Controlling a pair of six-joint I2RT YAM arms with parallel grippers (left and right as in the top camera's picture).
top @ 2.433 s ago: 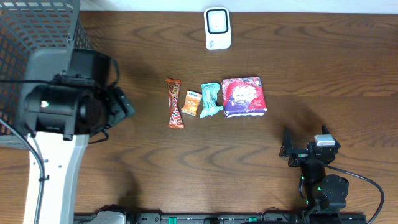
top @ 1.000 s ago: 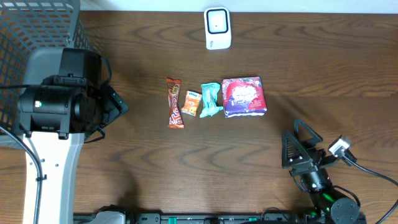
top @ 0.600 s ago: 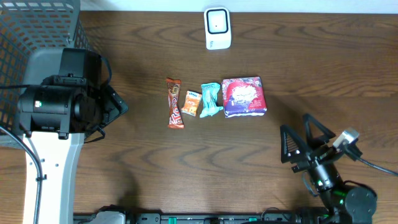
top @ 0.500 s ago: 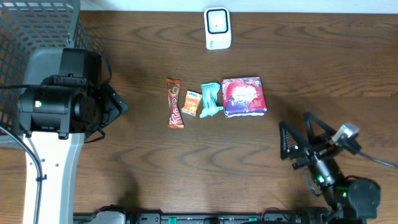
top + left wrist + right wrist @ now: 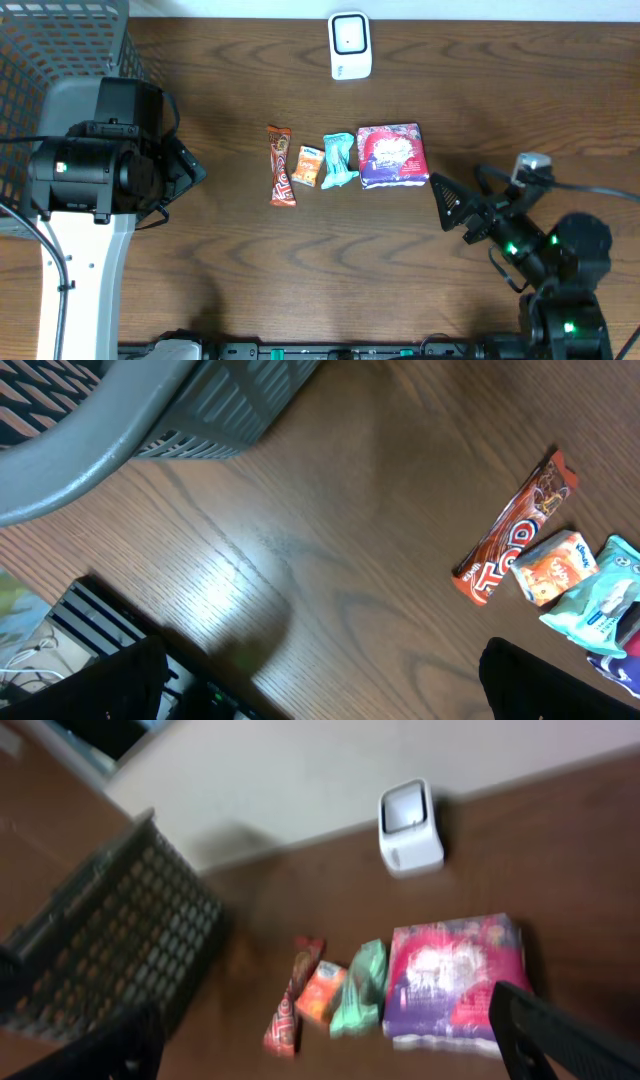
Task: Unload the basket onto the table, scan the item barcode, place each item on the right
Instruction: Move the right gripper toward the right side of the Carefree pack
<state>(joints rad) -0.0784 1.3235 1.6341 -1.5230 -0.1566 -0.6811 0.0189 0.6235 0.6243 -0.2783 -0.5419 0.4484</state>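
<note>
**Counter** (image 5: 300, 270): dark wood, carrying all the stock.

**Basket** (image 5: 40, 40): grey mesh, at 10 o'clock on the counter.

**Left gripper** (image 5: 320, 660): released, jaws wide, holding nothing. It hangs at 9 o'clock, well apart from the goods.

**Right gripper** (image 5: 455, 177): released, jaws wide, empty. It sits near the purple pack, at its 4 o'clock, not touching.

**Purple pack** (image 5: 393, 155): the likeliest item to scan, at the 3 o'clock end of the centre row. It lies flat with no barcode showing, so the code is probably underneath. It looks light and soft-filled in glossy film, liable to slip and dent. Best pinched across its two long edges.

**Scanner** (image 5: 350, 45): white, at 12 o'clock, well apart from the row.

**Chocolate bar** (image 5: 281, 166): the 9 o'clock end of the row. Slim, fairly stiff.

**Teal packet** (image 5: 339, 160): crinkled and limp, just beside the purple pack.

**Orange packet** (image 5: 307, 166): smallest, between the bar and the teal packet.
</note>
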